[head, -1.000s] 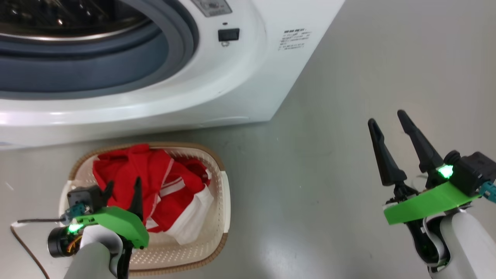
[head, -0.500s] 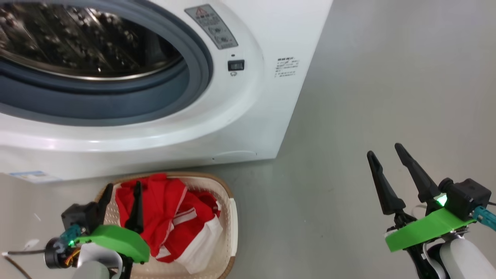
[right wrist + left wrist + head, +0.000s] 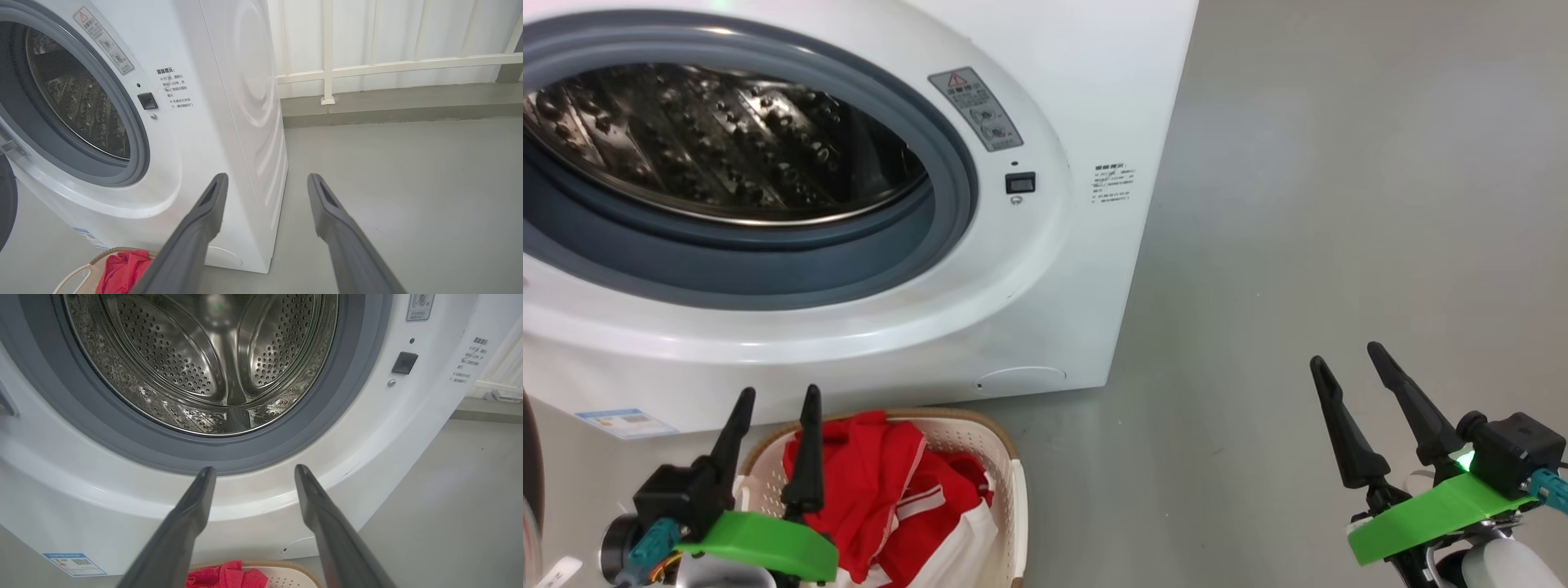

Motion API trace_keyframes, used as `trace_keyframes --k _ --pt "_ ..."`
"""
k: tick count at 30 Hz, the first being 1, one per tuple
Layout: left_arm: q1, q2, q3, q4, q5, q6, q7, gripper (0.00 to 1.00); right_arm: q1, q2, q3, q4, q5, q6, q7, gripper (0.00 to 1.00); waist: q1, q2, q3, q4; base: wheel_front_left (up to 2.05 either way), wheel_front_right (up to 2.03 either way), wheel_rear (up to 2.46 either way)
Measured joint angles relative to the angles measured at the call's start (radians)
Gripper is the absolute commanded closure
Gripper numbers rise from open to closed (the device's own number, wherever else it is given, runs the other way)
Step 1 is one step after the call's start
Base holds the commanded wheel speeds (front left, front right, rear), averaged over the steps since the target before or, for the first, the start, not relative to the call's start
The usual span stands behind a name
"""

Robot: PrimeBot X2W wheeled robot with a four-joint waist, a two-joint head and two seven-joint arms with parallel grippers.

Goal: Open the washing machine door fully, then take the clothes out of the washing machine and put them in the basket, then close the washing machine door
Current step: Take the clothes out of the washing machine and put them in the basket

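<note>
My left gripper [image 3: 778, 392] is at the lower left of the head view. Its two dark fingers are spread apart and point up the frame, and they pinch nothing. It hangs over the left part of the basket [image 3: 1018, 514], which stands on the grey floor [image 3: 1298, 204] just in front of the washing machine [image 3: 849, 351]. The clothes [image 3: 874, 482], red with white bands, lie inside the basket, at the bottom of the frame, right of my left fingers.

My right gripper [image 3: 1346, 353] is at the lower right of the head view, over bare floor and well apart from the machine and the basket. Its fingers are also spread wide, with nothing between them.

The washing machine fills the upper left of the frame. Its round opening is uncovered, with the grey gasket [image 3: 947, 204] around it. In the left wrist view the drum [image 3: 204, 355] is at the top centre, and its perforated steel wall is bare. The washing machine door [image 3: 6, 204] shows as a dark curved edge at the left border of the right wrist view, swung away from the opening. A small blue label [image 3: 625, 423] sits low on the machine front, above and left of my left gripper. A black latch socket [image 3: 1020, 182] is right of the opening.
</note>
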Motion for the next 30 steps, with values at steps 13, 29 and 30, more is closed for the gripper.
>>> trace_keyframes --k 13,29,30 --pt "0.144 0.001 0.018 -0.181 0.008 0.0 -0.002 0.0 0.064 -0.009 -0.024 -0.002 0.0 0.0 0.0 0.0 0.0 0.0001 -0.07 -0.009 0.0 0.0 0.0" --pt "0.293 0.002 0.021 -0.313 0.008 0.013 -0.003 0.0 0.142 -0.011 -0.05 -0.01 0.0 0.0 0.0 0.0 0.0 0.0 -0.137 -0.012 0.0 0.0 0.0" --pt "0.298 0.002 0.021 -0.319 0.007 0.015 -0.003 0.0 0.142 -0.011 -0.053 -0.01 0.0 0.0 0.0 0.0 0.0 0.0 -0.139 -0.012 0.0 0.0 0.0"
